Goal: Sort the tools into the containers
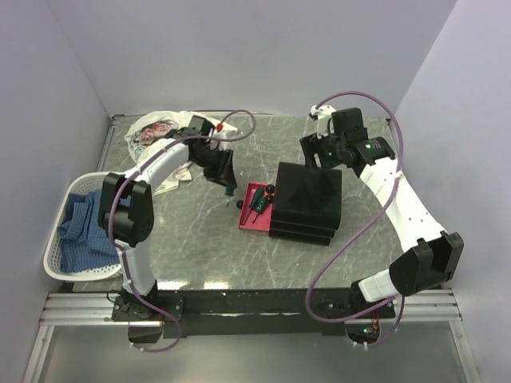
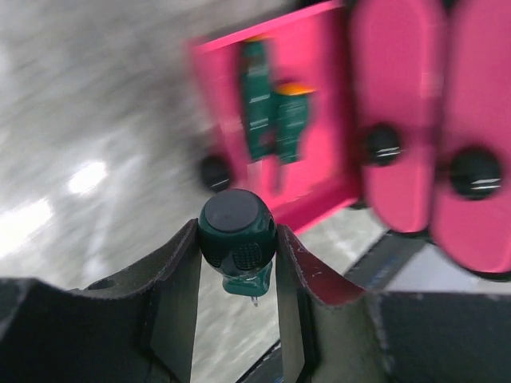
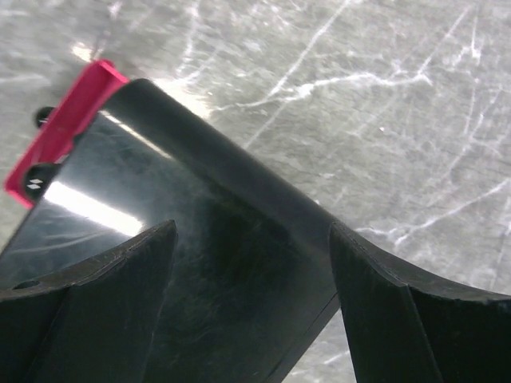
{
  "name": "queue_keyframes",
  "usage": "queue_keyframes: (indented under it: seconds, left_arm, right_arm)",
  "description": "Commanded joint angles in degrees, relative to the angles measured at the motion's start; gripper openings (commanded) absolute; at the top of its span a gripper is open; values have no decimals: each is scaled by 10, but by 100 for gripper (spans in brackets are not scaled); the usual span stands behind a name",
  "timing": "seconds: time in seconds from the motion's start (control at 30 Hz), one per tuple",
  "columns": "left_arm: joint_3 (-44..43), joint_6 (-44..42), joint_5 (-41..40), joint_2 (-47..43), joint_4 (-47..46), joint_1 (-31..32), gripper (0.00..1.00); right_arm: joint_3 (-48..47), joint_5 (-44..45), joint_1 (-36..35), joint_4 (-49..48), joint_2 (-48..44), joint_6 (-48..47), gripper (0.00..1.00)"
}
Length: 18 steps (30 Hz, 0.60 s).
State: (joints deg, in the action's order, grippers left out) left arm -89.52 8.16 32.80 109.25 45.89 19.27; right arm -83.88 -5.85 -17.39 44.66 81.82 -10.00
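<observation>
Two green screwdrivers (image 2: 257, 100) already lie in the open drawer (image 2: 323, 152) at the unit's (image 1: 307, 195) 9 o'clock, the left end effector (image 2: 237, 235) grips the third screwdriver (image 2: 237, 217) at the drawer's 10 o'clock, the right end effector (image 3: 251, 231) hangs open over the unit, and no other tools show.

Drawer unit (image 1: 307, 199) stands right of centre on the tabletop (image 1: 200, 239). One drawer (image 1: 249, 219) is drawn out to its left, and two screwdrivers (image 1: 257, 203) lie side by side in it. Left tool (image 1: 228, 185) hangs just left of and behind that drawer, with a third screwdriver (image 2: 237, 231) between its fingers. Right tool (image 3: 251, 239) sits above the unit's rear edge. Basket (image 1: 56, 263) stands at the left edge, with cloth (image 1: 84, 227) in it.
</observation>
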Motion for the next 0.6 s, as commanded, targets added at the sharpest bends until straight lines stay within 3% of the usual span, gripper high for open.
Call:
queue_keyframes:
  seconds: [0.0,0.43,0.57]
  left_arm:
    - [-34,33,84,31,-12,38,1]
    - [-82,35,79,96,-9,117,6]
    - [-81,42,66,102,-5,125,36]
  right_arm:
    - [1,36,-2,-7,14,-28,84]
    - [40,58,0,-18,-17,-48,84]
    - [42,58,0,-16,-26,-51,84]
